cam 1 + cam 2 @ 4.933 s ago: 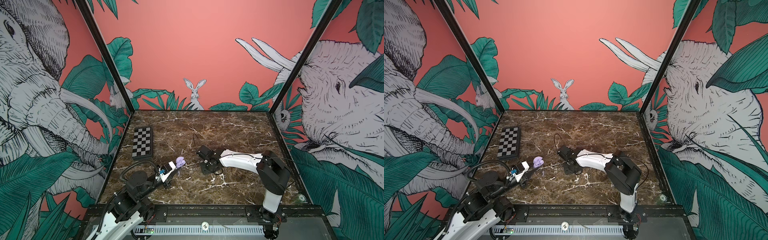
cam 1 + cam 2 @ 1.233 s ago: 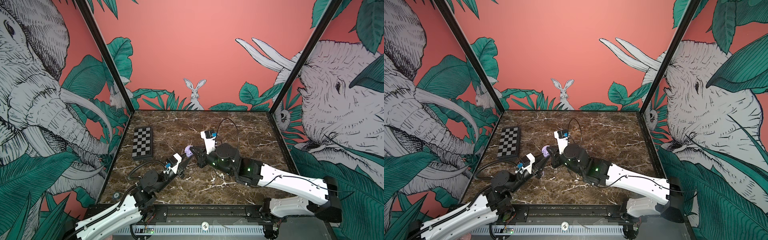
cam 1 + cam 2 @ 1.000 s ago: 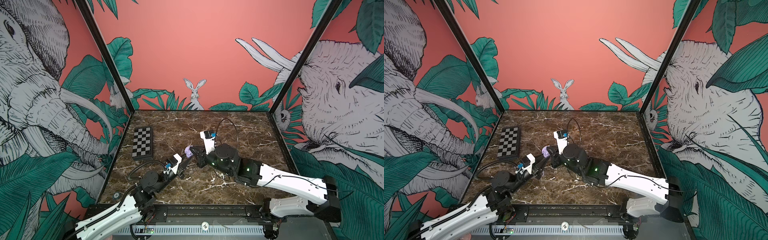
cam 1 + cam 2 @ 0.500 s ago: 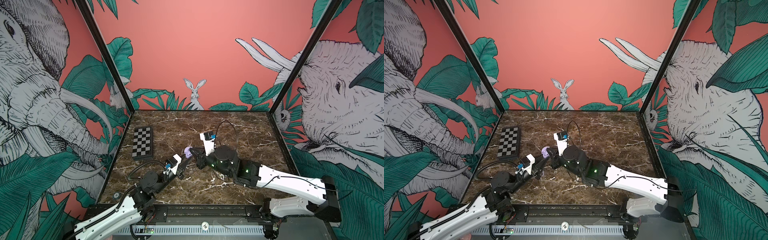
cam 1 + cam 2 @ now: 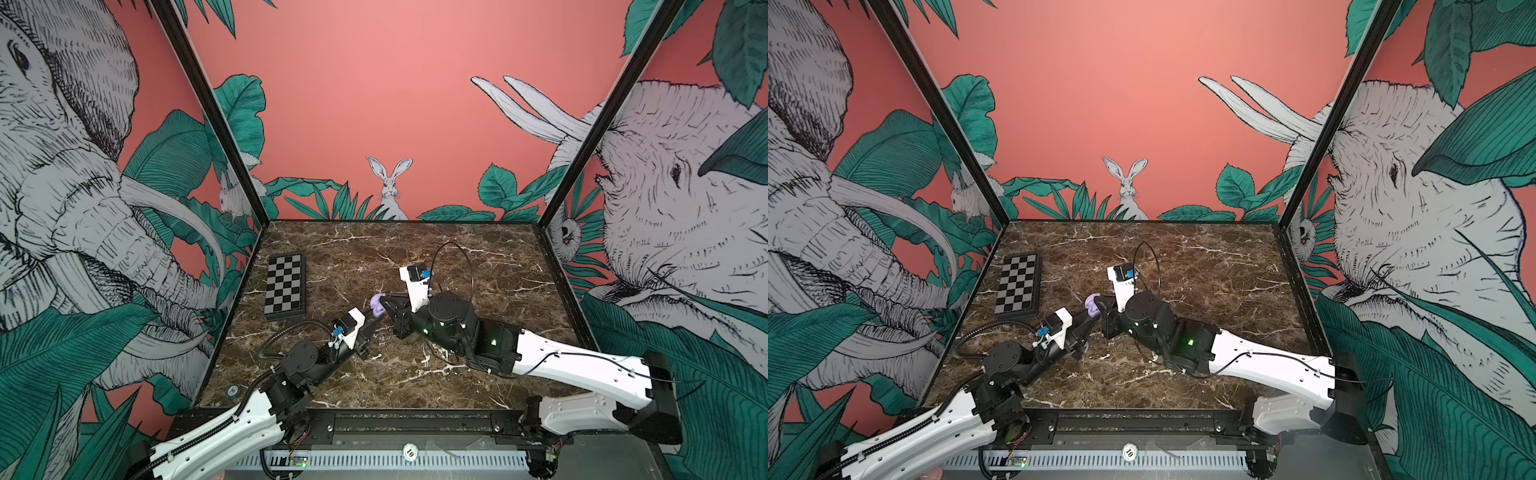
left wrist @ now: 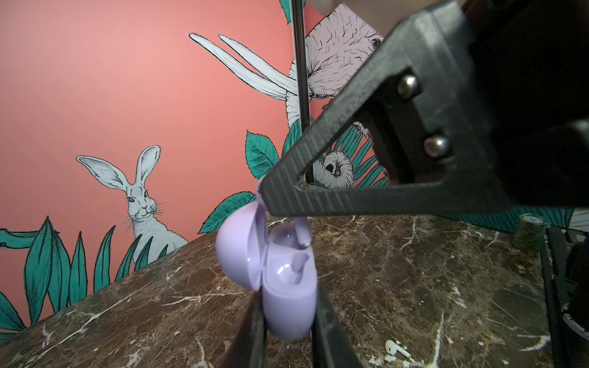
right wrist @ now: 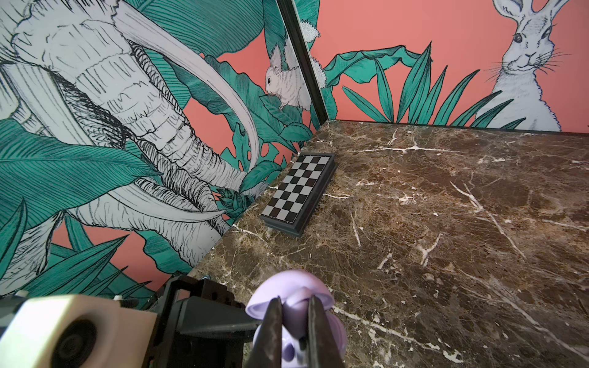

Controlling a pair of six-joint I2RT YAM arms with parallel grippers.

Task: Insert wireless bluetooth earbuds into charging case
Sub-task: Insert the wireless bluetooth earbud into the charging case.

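Note:
My left gripper (image 6: pixel 288 306) is shut on the base of a lilac charging case (image 6: pixel 287 296), held above the marble with its lid open. My right gripper (image 7: pixel 294 306) is shut on a lilac earbud (image 7: pixel 294 313), and the earbud's stem (image 6: pixel 301 232) hangs into the open case. In both top views the two grippers meet at the case (image 5: pixel 377 305) (image 5: pixel 1091 307), near the middle of the table. A white earbud (image 6: pixel 393 349) lies on the marble beside the left gripper. Whether a well in the case is filled, I cannot tell.
A folded chessboard (image 5: pixel 286 286) (image 7: pixel 299 188) lies flat at the left side of the table, near the wall. A small round disc (image 5: pixel 233 390) sits at the front left corner. Walls enclose the table's back and sides.
Five seconds ago the right gripper was low on the table, apart from the case. Both grippers have since met above the marble. Over the last second almost nothing has moved.

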